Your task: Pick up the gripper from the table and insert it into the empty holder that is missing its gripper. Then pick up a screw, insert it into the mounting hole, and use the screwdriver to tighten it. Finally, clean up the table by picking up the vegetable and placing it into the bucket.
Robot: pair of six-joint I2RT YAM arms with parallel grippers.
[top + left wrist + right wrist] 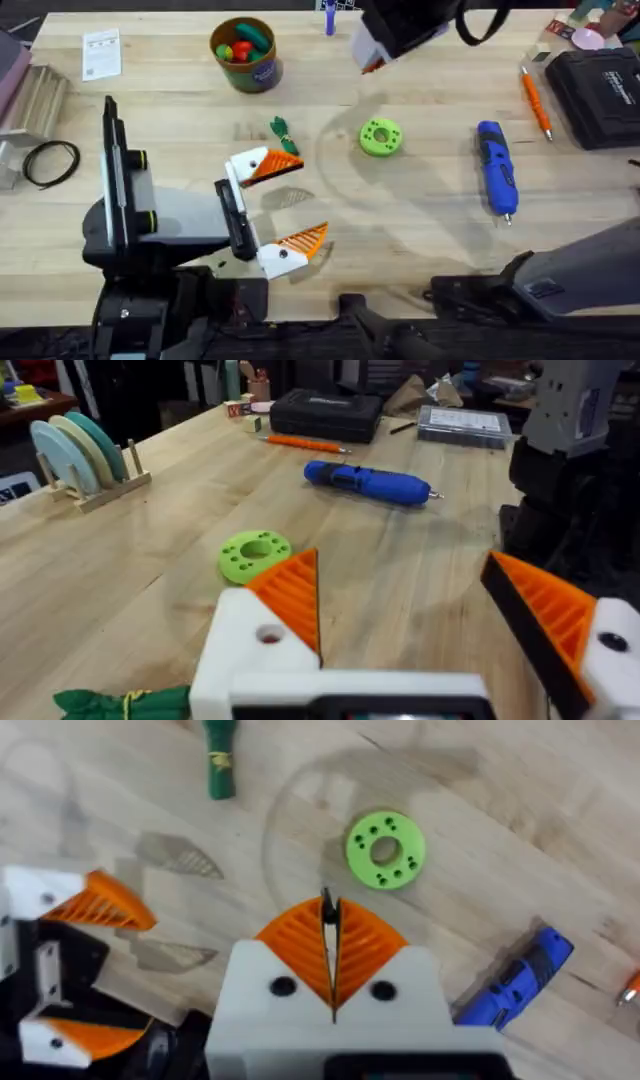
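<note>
Wooden tabletop point(420, 240) | our left gripper point(290, 205) open, right gripper point(330, 935) closed on a screw | vegetable point(283, 135) looks soft, light; pinch mid-stem

- Table point(420, 240): pale wood planks.
- Bucket point(246, 55) near the far edge, toy vegetables inside.
- Vegetable point(283, 134) lying near the middle.
- Green disc point(380, 137) to its right.
- Screwdriver point(497, 167) farther right, lying flat.
- Orange stick point(535, 102) beyond it, beside a black case point(602, 92).
- Paper card point(101, 53) at far left.
- Cable coil point(51, 162) near the left edge.
</note>
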